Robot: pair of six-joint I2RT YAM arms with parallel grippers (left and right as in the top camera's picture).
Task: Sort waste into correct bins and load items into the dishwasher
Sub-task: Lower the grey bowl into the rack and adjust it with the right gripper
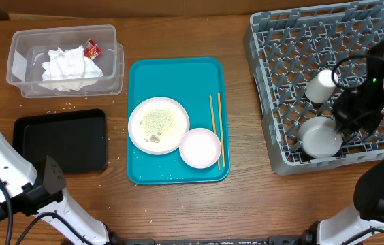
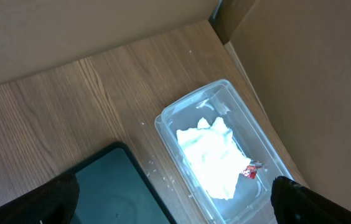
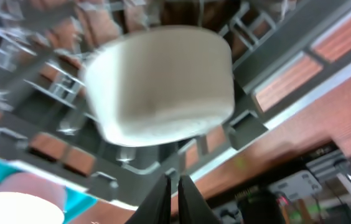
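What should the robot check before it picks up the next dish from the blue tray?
1. Right tool holds nothing: ok, shut and empty near the white bowl in the rack.
2. Left tool open: ok.
3. Plate free of food: not ok, crumbs on it.
4. Small bowl uncovered on the tray: ok.
5. Chopsticks apart from the small bowl: cannot tell, they lie right beside it.

Tray [image 1: 171, 75] centre — bin [image 1: 110, 47] left, rack [image 1: 294, 41] right.
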